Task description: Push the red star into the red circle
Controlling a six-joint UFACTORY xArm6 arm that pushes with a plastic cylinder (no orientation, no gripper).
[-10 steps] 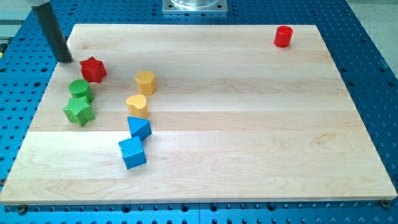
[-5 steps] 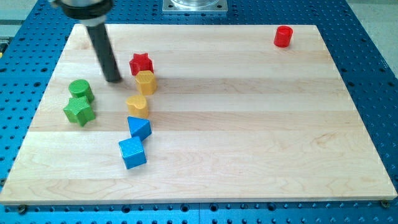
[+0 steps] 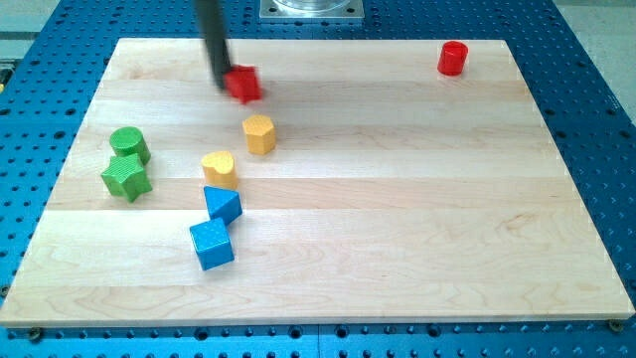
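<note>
Pressing our tip (image 3: 220,83) against the red star's (image 3: 242,84) left side, gripping nothing, we drive it toward the red circle (image 3: 452,58) near the far right corner.

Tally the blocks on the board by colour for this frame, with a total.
Red: 2, the red star beside my tip and the red circle.
Yellow: 2, and.
Green: 2, and.
Blue: 2, and.
Total: 8.
</note>
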